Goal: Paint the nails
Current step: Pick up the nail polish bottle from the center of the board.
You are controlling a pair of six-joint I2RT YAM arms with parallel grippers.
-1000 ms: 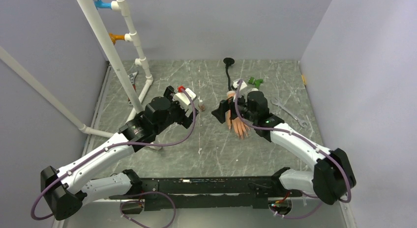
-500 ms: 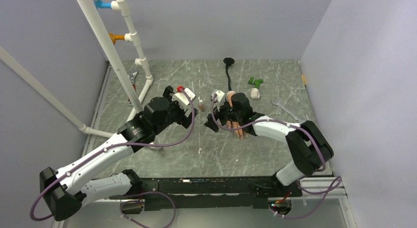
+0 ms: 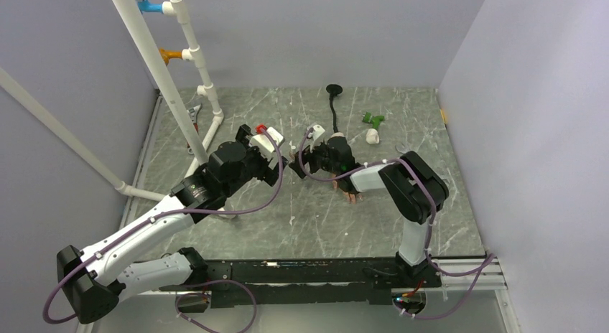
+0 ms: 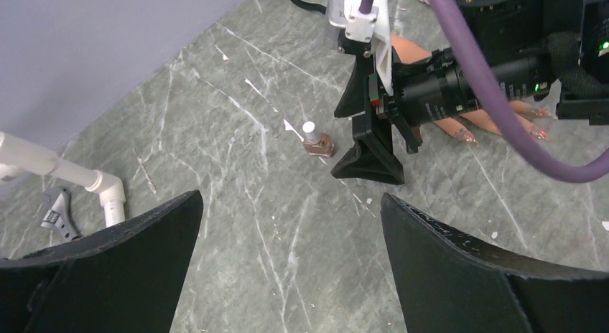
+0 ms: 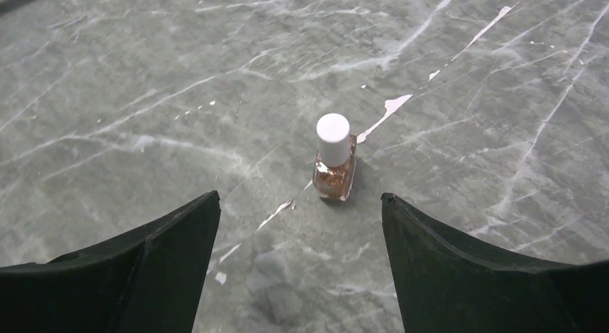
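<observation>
Showing the bench [image 3: 316, 225] from above and from both wrists. The hand [image 3: 350, 192], a peach mannequin, is laid flat near the middle of the bench and is largely covered in the top view by the right arm. Its nails [image 4: 467, 137] are seen in the left wrist view as small tips, pointed towards the near edge of the bench and away from the bottle [image 5: 334, 168]. The bottle, brownish with a white cap, is stood upright on the bench, left of the hand and apart from it. The right fingers [image 5: 165, 261] are held apart, low over the bench, with the bottle just ahead of their tips and in line with the gap; no contact with it is seen. In the left wrist view the same fingers are found just beside the bottle, on its right. The left fingers [image 4: 136, 268] are spread wide, nothing is held between them, and the bottle is seen well ahead of them. A wrench [image 4: 56, 212] and a white pipe [image 4: 72, 171] are placed at the back left; a green piece [image 3: 373, 120] is placed near the back wall.
</observation>
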